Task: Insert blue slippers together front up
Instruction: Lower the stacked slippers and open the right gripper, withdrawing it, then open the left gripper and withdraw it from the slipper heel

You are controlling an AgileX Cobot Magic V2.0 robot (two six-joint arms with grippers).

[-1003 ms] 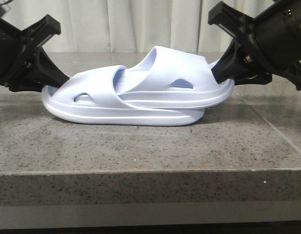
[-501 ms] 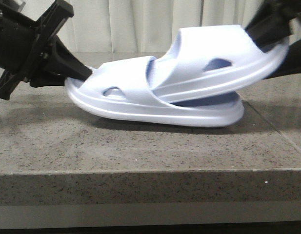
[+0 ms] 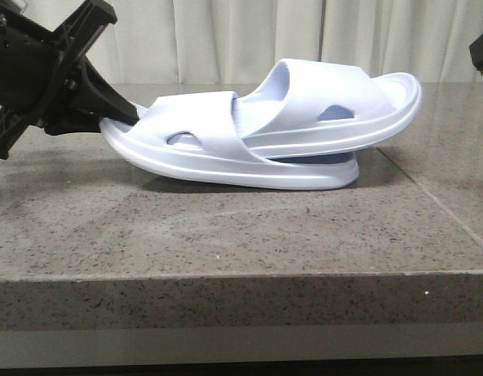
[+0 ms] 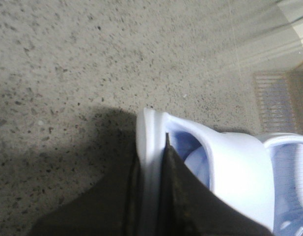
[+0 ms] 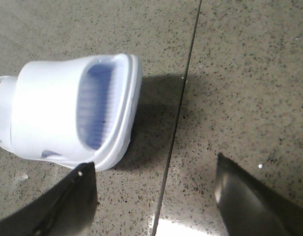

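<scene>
While the black left gripper (image 3: 120, 117) is clamped on the left end of the lower pale lavender-blue moulded foam slipper (image 3: 225, 160), tilting that end off the speckled grey stone table (image 3: 225, 235), the matching upper slipper (image 3: 335, 117) sits nested under its strap, projecting right. The right gripper (image 5: 156, 191) hangs spread apart and empty, clear of both.

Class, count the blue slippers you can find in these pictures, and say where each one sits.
2. The lower slipper rests on the stone table, its end clamped by the left pincer. The upper slipper is tucked into it, its free end tilted up.
</scene>
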